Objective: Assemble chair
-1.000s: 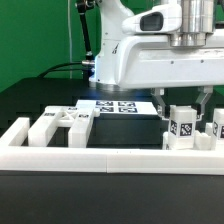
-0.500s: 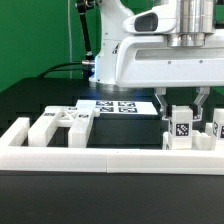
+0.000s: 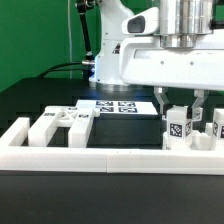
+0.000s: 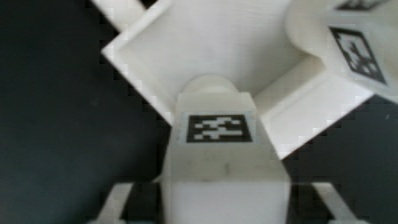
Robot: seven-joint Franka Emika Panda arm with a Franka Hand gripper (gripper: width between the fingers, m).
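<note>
Gripper (image 3: pixel 180 108) clamped narrow on upright tagged chair piece (image 3: pixel 179 128), presumably for turning it in place to screw it in; remaining parts (image 3: pixel 62 122) lying loose near marker board (image 3: pixel 117 106).

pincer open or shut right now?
Shut, on the white tagged chair piece. In the exterior view the pincer has a finger against each side of the piece, with no gap visible.

No readable text; only square tags on chair pieces (image 3: pixel 178 128) (coded patterns).
</note>
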